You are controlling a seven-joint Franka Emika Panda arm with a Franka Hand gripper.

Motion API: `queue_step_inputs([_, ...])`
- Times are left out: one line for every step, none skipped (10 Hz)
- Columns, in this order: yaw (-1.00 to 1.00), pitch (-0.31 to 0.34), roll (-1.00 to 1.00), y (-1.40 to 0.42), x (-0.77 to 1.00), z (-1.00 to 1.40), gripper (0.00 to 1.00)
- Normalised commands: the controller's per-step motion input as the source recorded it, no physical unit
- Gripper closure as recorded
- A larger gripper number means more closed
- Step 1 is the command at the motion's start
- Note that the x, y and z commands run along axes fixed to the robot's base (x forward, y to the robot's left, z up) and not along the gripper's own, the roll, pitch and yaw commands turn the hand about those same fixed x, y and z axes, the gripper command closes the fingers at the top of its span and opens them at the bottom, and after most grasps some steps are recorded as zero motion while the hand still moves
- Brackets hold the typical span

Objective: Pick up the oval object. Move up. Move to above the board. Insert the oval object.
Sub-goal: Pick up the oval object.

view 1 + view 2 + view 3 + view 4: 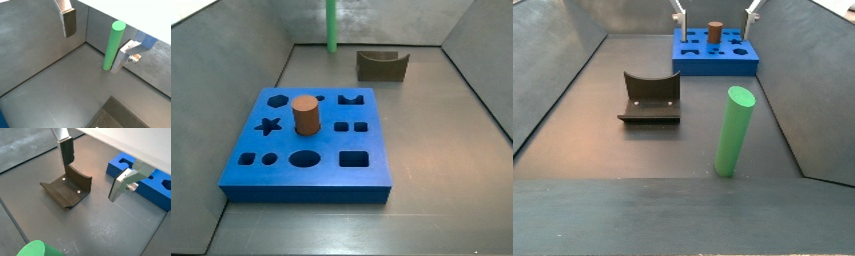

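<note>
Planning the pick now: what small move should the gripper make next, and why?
Probably travel toward the oval object and straddle it. The gripper hangs open and empty; the peg stands upright on the floor, ungrasped, away from the board, where a brown cylinder already sits.

In a wrist view the oval object (pixel 113 45) stands upright on the grey floor (pixel 60 90), close to the corner where two grey walls meet. The end effector (pixel 100 42) hangs open above the floor: one silver finger (pixel 69 22) well apart from the green peg, another (pixel 127 56) just beside it (whether touching is unclear). A dark edge (pixel 123 117) shows near the frame's border.
</note>
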Motion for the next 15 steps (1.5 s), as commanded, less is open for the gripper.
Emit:
queue_step_inputs([0.00, -0.020, -0.09, 0.36, -0.09, 0.07, 0.00])
queue_step_inputs([0.06, -0.046, -0.17, 0.73, -0.13, 0.01, 0.00])
queue_step_inputs([0.08, -0.081, -0.22, 0.85, -0.22, 0.00, 0.00])
queue_step_inputs([0.23, -0.103, -0.23, 0.74, -0.01, 0.00, 0.00])
queue_step_inputs([0.39, -0.099, -0.16, 0.65, 0.00, -0.15, 0.00])
queue_step_inputs([0.55, -0.097, -0.09, 0.59, 0.00, -0.26, 0.00])
queue_step_inputs([0.58, -0.113, -0.07, 0.57, 0.00, -0.31, 0.00])
queue_step_inputs([0.57, -0.101, -0.07, 0.58, 0.00, -0.31, 0.00])
queue_step_inputs([0.54, -0.071, -0.07, 0.55, 0.00, -0.28, 0.00])
queue_step_inputs([0.49, -0.051, -0.09, 0.55, 0.01, -0.25, 0.00])
queue_step_inputs([0.42, -0.043, -0.17, 0.44, 0.01, -0.45, 0.00])
queue_step_inputs([0.41, -0.063, -0.19, 0.35, 0.00, -0.59, 0.00])
queue_step_inputs([0.29, -0.133, -0.08, 0.07, 0.00, -0.82, 0.00])
queue_step_inputs([0.33, -0.070, -0.12, 0.15, 0.00, -0.37, 0.00])
queue_step_inputs([0.00, 0.000, 0.02, 0.00, 0.00, 0.00, 0.00])
